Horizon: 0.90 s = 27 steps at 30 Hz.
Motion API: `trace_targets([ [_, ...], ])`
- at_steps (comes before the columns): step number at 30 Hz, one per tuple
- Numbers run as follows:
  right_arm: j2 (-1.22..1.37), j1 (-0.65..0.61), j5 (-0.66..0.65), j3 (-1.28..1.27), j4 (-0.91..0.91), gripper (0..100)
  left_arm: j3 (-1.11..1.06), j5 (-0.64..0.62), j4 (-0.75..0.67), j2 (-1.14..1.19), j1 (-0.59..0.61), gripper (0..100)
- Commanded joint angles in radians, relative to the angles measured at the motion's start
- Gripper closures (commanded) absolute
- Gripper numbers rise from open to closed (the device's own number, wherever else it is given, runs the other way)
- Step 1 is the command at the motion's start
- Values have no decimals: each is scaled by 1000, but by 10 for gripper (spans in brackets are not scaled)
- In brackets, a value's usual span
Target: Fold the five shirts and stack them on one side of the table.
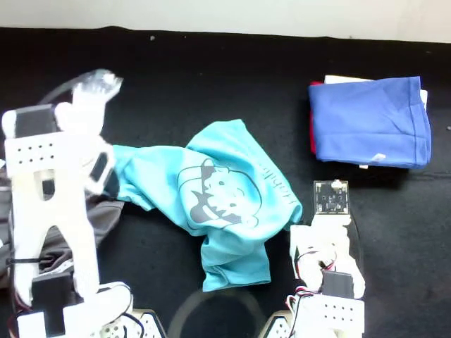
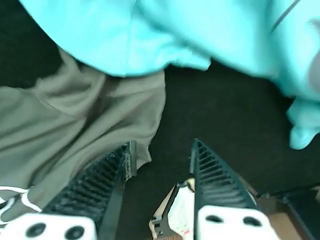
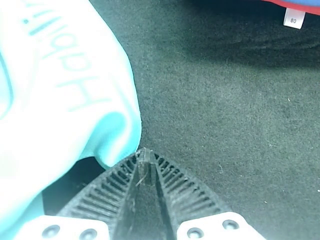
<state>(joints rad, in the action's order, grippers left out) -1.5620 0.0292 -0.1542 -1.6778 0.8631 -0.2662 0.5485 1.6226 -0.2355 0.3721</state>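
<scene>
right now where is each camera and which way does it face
high view: fixed above the table, looking down at teal shirt and folded blue shirt; left arm and right arm show.
left wrist view: on that wrist, past the open left gripper to the grey shirt.
right wrist view: on that wrist, past the shut right gripper to the table.
shared: the teal shirt, in all three.

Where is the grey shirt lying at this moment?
High view: the grey shirt lies at the table's left side beneath the left arm, touching the teal shirt.
</scene>
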Motion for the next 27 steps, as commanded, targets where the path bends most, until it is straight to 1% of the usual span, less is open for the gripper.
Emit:
trace_targets([
  [1,-10,-10,5,-74,-12,989,-246,80,-192,-24,150,850],
  [4,-10,-10,5,-74,-12,989,-367,150,-331,-24,266,850],
  [7,-10,-10,5,-74,-12,989,-458,252,-451,-24,390,850],
  [12,-10,-10,5,-74,-12,989,-541,410,-704,-22,641,850],
  [14,-10,-10,5,-74,-12,989,-559,442,-818,-22,727,850],
  [16,-10,-10,5,-74,-12,989,-565,445,-908,-22,786,850],
  [18,-12,-10,5,-74,-12,989,-562,443,-964,-25,823,850],
  [22,-10,-10,5,-74,-12,989,-561,440,-996,-33,858,850],
  [23,-8,-12,5,-74,-10,989,-555,423,-996,-33,863,850],
  [25,-7,-16,3,-65,7,989,-524,350,-994,-33,874,850],
  [27,-7,-35,-20,-33,48,989,-483,273,-953,-33,877,850],
])
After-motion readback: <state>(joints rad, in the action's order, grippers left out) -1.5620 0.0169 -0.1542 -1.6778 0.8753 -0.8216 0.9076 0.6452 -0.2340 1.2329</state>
